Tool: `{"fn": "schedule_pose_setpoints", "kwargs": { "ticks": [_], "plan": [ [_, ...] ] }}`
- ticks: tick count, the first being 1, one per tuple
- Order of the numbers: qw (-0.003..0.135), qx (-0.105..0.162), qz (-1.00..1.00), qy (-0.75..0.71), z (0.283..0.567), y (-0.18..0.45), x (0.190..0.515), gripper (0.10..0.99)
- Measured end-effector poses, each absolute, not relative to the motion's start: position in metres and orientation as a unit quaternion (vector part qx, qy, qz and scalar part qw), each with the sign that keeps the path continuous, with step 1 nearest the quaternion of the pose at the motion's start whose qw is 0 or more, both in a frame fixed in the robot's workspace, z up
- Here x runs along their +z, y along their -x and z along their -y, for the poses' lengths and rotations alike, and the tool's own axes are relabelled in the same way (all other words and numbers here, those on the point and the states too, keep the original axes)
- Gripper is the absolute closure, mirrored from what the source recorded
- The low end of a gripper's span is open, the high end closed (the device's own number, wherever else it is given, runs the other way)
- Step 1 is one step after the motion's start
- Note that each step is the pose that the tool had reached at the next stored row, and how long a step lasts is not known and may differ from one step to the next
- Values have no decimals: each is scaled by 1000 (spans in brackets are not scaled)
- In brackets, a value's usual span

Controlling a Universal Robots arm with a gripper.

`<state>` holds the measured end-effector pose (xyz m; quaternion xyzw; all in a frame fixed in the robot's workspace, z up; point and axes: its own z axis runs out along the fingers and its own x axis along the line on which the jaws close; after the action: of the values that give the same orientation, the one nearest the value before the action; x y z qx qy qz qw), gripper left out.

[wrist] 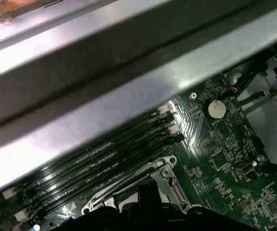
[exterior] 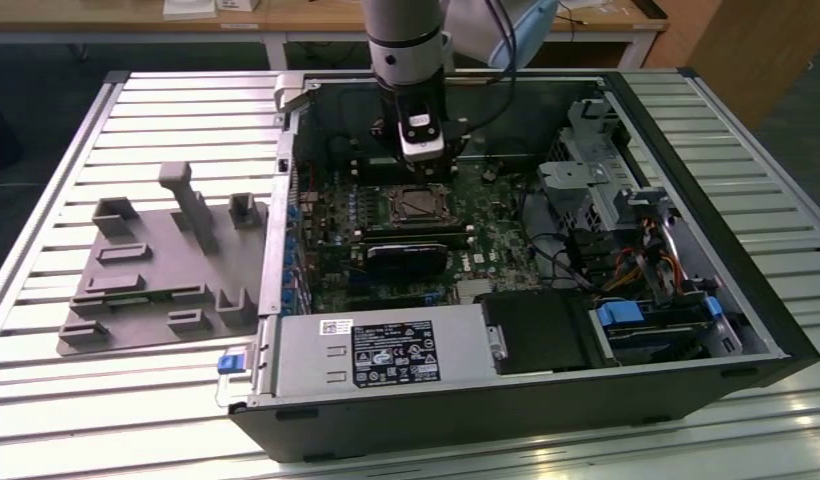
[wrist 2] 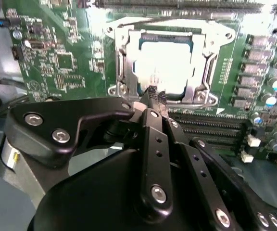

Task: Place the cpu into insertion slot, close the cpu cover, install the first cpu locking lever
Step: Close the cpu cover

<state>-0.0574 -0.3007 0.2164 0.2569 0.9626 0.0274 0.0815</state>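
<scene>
Cpu point(wrist 2: 169, 65) seated in insertion slot point(wrist 2: 129, 72), upper centre of the second wrist view; cpu cover point(wrist 2: 203, 79) appears down over it. Hand point(wrist 2: 154, 96) clenched, empty, tips at cover's near edge. Step in hand likely the locking lever, which calls for a steady push. All inside open computer case point(exterior: 730, 300) on slatted counter point(exterior: 63, 420).

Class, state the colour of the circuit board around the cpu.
Green, clearest in the second wrist view: the circuit board surrounds the silver-grey cpu.

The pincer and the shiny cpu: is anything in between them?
Only the cpu cover's silver near edge lies between the pincer and the cpu, in the second wrist view.
</scene>
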Motion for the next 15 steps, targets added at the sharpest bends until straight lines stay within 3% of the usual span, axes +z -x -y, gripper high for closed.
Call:
{"fn": "schedule_pose_setpoints", "kwargs": {
  "ticks": [10,15],
  "plan": [
    [82,25,-963,-256,315,57,216,984],
    [87,3,-967,-240,315,57,216,984]
  ]
}}
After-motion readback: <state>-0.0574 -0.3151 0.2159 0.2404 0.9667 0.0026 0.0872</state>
